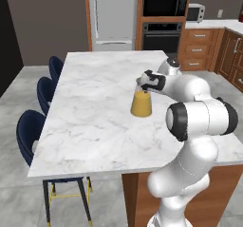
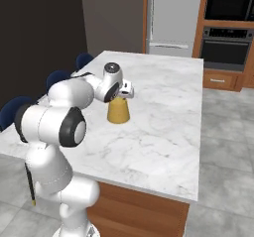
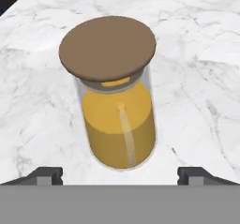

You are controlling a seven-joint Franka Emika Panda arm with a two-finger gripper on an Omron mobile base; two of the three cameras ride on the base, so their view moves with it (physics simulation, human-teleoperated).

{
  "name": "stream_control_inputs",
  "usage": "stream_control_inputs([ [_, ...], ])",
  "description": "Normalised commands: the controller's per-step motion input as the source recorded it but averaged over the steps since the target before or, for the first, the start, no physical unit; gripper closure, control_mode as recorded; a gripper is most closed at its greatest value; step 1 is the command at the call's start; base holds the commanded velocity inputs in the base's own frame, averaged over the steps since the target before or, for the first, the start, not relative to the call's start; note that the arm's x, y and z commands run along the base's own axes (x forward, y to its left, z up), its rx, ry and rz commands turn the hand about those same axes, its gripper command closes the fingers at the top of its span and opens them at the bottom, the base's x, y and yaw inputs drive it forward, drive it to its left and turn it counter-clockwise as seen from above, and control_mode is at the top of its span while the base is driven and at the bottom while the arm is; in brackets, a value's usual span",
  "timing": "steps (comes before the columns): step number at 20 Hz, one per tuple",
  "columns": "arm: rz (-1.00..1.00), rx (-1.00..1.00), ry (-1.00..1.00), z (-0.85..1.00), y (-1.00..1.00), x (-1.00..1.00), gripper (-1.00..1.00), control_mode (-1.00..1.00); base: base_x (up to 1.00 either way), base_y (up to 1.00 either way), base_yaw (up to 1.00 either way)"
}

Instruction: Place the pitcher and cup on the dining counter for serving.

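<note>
Pitcher [image 1: 141, 103] upright, lid up, on dining counter [image 1: 90, 112]

Bkgd: grey tile floor [image 1: 14, 93], dark grey wall [image 1: 47, 17], steel fridge [image 1: 113, 14], wood cabinets [image 1: 201, 43] w/ built-in oven [image 1: 162, 36], microwave [image 1: 195, 13].

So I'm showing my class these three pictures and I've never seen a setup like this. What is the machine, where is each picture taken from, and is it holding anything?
It is a white robot arm in a rendered kitchen. Two pictures come from cameras behind the arm, left and right; the third looks out from its hand. The yellow-orange pitcher with a tan lid stands upright on the marble dining counter, which has blue chairs beside it. The gripper sits just short of the pitcher, its fingertips spread wide with only bare counter between them, so it looks open and holds nothing.
</note>
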Motion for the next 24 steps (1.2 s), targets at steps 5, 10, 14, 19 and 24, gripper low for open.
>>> stream_control_inputs([
  [5, 0.0, 0.0, 0.03, 0.84, 0.0, -0.84, -1.0, -1.0, 0.0, 0.0, 0.0],
  [10, 0.0, 0.0, 0.07, 0.48, 0.02, -0.94, -1.0, -1.0, 0.0, 0.0, 0.0],
  [14, 0.02, 0.0, -0.02, 0.03, 0.08, -1.0, -1.0, -1.0, 0.0, 0.0, 0.0],
  [19, 0.06, -0.01, -0.04, 0.0, 0.17, -0.4, -1.0, 1.0, -0.6, 0.08, -0.03],
  [24, 0.0, 0.0, 0.0, 0.0, 0.0, 0.0, -1.0, 1.0, -0.95, 0.02, -0.65],
])
